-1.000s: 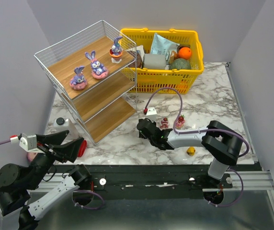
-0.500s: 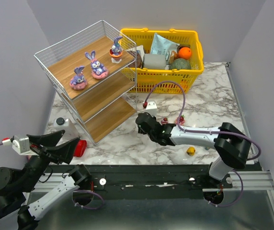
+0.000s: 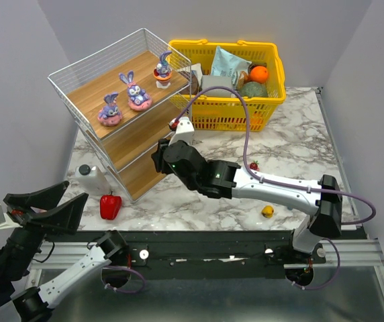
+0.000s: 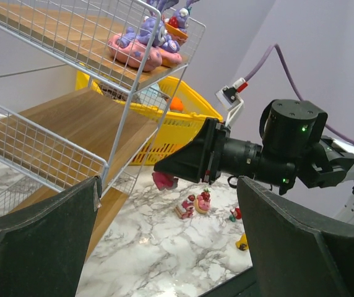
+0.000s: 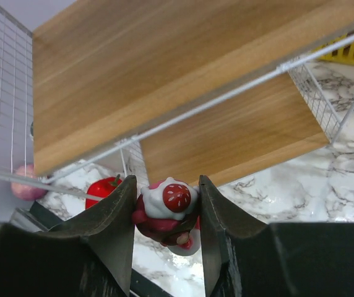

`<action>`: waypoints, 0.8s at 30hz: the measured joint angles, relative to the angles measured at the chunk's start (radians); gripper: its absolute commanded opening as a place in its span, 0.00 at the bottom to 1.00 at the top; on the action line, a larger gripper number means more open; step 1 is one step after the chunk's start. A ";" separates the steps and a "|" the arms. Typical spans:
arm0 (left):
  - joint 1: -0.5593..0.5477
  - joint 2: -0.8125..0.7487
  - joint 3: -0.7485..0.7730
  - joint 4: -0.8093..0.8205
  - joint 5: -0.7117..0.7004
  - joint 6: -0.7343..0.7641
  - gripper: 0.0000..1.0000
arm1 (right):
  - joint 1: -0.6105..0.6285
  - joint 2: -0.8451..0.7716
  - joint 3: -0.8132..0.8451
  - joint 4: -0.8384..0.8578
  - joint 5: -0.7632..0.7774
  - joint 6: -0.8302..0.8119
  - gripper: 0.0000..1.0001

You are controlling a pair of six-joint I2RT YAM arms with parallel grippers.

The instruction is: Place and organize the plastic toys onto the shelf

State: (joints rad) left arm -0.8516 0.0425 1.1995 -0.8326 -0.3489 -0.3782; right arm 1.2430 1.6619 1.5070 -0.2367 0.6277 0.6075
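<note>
Right gripper (image 5: 168, 184) pinches a pink-red figurine (image 5: 163, 213) with a white, red-dotted top between both fingers. It holds the figurine clear of the marble table (image 3: 299, 137), just in front of the open side of the wire shelf (image 3: 133, 136) and touching none of its boards. Left gripper (image 3: 71, 194) hangs spread wide at the near left, holding nothing. Three purple bunnies (image 3: 137, 94) stand in a row on the top board. A small red piece (image 3: 253, 166) and a yellow piece (image 3: 268, 211) lie on the table, well apart from the shelf. A red bell pepper (image 3: 110, 206) lies near its lower front corner
</note>
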 measured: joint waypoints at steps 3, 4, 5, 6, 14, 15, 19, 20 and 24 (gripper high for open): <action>0.000 0.006 0.007 -0.005 -0.002 0.003 0.99 | -0.001 0.047 0.080 -0.012 0.022 -0.033 0.07; 0.000 0.006 0.009 -0.008 -0.003 0.004 0.99 | -0.001 0.063 0.103 -0.018 0.031 -0.043 0.08; 0.000 0.006 0.011 -0.010 -0.004 0.005 0.99 | -0.001 0.078 0.127 -0.025 0.042 -0.056 0.08; -0.001 0.006 0.013 -0.013 -0.006 0.005 0.99 | -0.001 0.095 0.151 -0.030 0.054 -0.068 0.08; -0.001 0.007 0.021 -0.025 -0.015 0.008 0.99 | -0.008 0.202 0.324 -0.050 0.124 -0.171 0.11; -0.001 0.007 0.021 -0.026 -0.016 0.008 0.99 | -0.012 0.211 0.340 -0.050 0.125 -0.183 0.11; -0.001 0.007 0.021 -0.029 -0.017 0.008 0.99 | -0.021 0.242 0.374 -0.047 0.124 -0.224 0.12; -0.001 0.007 0.021 -0.030 -0.017 0.008 0.99 | -0.022 0.250 0.377 -0.044 0.124 -0.239 0.12; -0.001 0.007 0.023 -0.030 -0.018 0.008 0.99 | -0.033 0.272 0.377 -0.025 0.117 -0.292 0.14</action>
State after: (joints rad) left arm -0.8524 0.0498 1.2228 -0.8627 -0.3664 -0.3706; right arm 1.2102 1.9335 1.8839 -0.2619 0.7444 0.3157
